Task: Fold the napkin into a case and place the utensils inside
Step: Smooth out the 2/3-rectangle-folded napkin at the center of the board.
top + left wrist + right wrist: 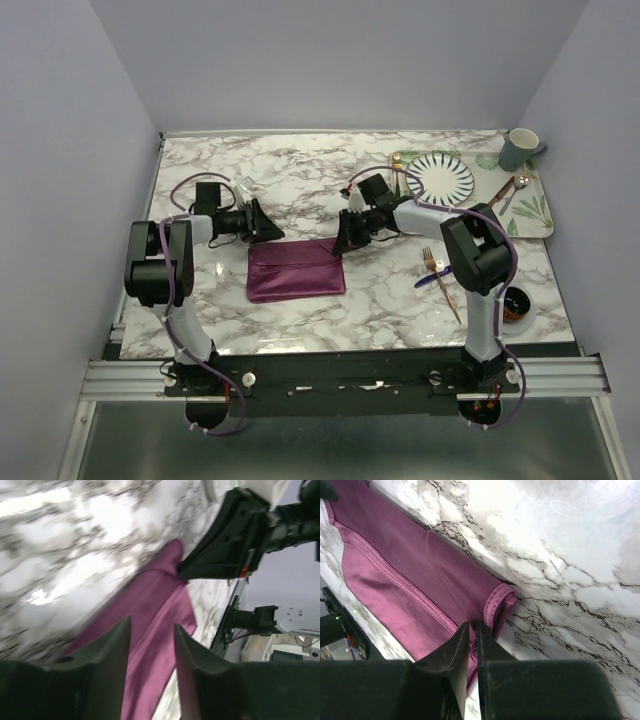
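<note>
A white marble table (400, 310) with grey veins sits between plain lavender walls (330, 60). The napkin (296, 271) lies on it, folded flat into a wide purple rectangle between the two arms, with a stitched hem running along its length.

The right gripper (343, 238) is down at the napkin's far right corner. In the right wrist view its fingers (451, 650) are drawn together to a thin slit. Their tips are on the cloth just beside the doubled-over corner, and purple shows in the slit, so they appear to pinch the cloth. The rest of the napkin stretches away from this gripper towards the left arm.

The left gripper (268, 226) is at the opposite far corner. Its fingers (112, 650) stand moderately apart with nothing between them, and the cloth shows through the gap below. That wrist view is blurred, so I cannot tell whether the tips touch the napkin.

To the right of the right gripper and nearer the arm bases, a copper fork (448, 295) and a dark blue knife (430, 280) lie crossed on the bare marble, well apart from the napkin. Just beyond them, towards the table's right edge, is a small dark bowl (516, 303).

Beyond the right gripper, in the far right corner, a leaf-patterned tray (535, 215) carries a striped plate (441, 178), a grey-green mug (520, 150) and a spoon (520, 183).
</note>
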Robot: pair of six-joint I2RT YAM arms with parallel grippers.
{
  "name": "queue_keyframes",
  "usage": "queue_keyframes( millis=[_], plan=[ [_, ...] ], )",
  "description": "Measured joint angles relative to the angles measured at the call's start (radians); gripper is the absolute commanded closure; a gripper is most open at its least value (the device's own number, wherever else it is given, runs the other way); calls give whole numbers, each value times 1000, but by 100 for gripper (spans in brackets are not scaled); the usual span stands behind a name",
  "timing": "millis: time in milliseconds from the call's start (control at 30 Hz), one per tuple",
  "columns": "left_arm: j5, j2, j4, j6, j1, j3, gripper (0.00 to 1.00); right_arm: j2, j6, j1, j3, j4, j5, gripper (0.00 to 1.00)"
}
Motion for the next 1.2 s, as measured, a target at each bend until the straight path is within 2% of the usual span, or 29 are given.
queue_keyframes(
  millis=[100, 200, 367, 467, 700, 933, 1067, 1200],
  plan=[
    [-8, -56, 89, -76, -79, -17, 66, 0, -6, 0, 0, 0, -2, 82],
    [-26, -76, 269, -222, -182, -46, 70, 0, -7, 0, 0, 0, -2, 82],
    [-66, -8, 487, -410, -278, -57, 75, 0, -7, 0, 0, 1, -3, 82],
    [-100, 63, 555, -479, -303, -51, 76, 0, -7, -1, 0, 1, -5, 82],
    [-148, 214, 573, -526, -316, -50, 81, -6, -8, -1, -3, 0, -18, 77],
    [-144, 221, 558, -492, -316, -33, 83, -83, 0, -1, -22, -16, -89, 66],
    [-143, 221, 541, -475, -316, -25, 83, -137, 33, -1, -22, 13, -145, 67],
    [-142, 221, 526, -467, -316, -17, 83, -124, 76, -1, -17, 48, -185, 67]
  ],
)
